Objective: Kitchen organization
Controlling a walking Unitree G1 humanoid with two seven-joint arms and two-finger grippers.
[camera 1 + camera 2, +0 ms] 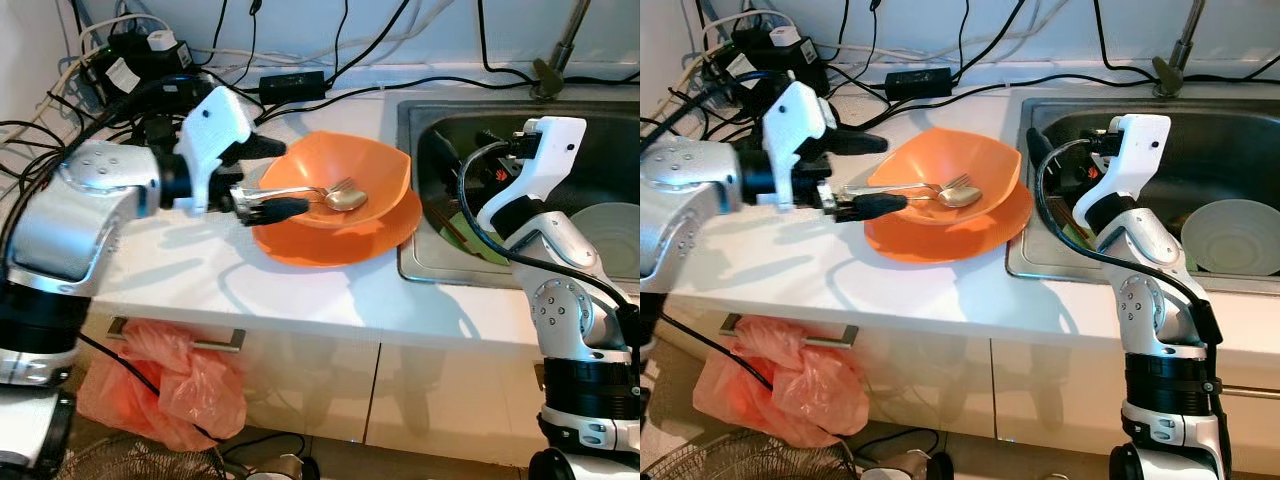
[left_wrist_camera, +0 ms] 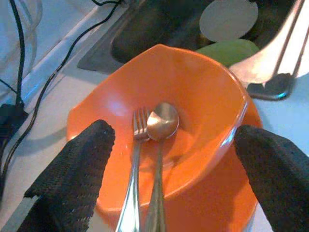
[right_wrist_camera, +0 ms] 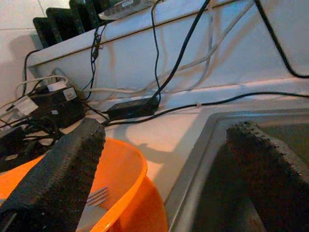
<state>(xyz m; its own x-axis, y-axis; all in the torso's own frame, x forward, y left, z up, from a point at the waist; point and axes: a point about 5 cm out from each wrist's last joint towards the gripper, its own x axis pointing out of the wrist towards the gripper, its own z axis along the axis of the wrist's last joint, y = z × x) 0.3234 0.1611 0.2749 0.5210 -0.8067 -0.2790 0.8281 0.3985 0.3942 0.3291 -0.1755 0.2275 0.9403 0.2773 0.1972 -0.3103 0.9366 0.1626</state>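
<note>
On the white surface (image 1: 300,290), just beside the sink's (image 1: 420,265) left rim, an orange bowl (image 1: 375,170) sits nested on an orange plate (image 1: 330,245). A fork (image 2: 137,145) and a spoon (image 2: 161,123) lie side by side inside the bowl, their heads near its middle and their handles running out over the rim that faces the left arm.

The left end effector (image 1: 270,178) hovers at that same rim of the bowl, its two black fingers (image 2: 72,169) spread wide apart; in the left wrist view the handles pass through the gap between them without either pad pressing on the metal. One finger reaches over the far-left edge of the bowl, the other lies low by the handles' ends.

The right end effector (image 3: 164,164) hangs over the sink's left edge, also open, with one finger (image 3: 58,169) on the bowl side and the other over the basin. The right arm (image 1: 1140,240) rises from the front edge of the surface and bends over the basin.

In the sink sit a pale round bowl (image 1: 1235,235) toward the right and a green dish (image 2: 231,48) nearer the left wall. Black cables and a power adapter (image 1: 915,78) crowd the back edge of the surface. Below the front edge, an orange plastic bag (image 1: 165,385) hangs at a drawer handle (image 1: 215,343).
</note>
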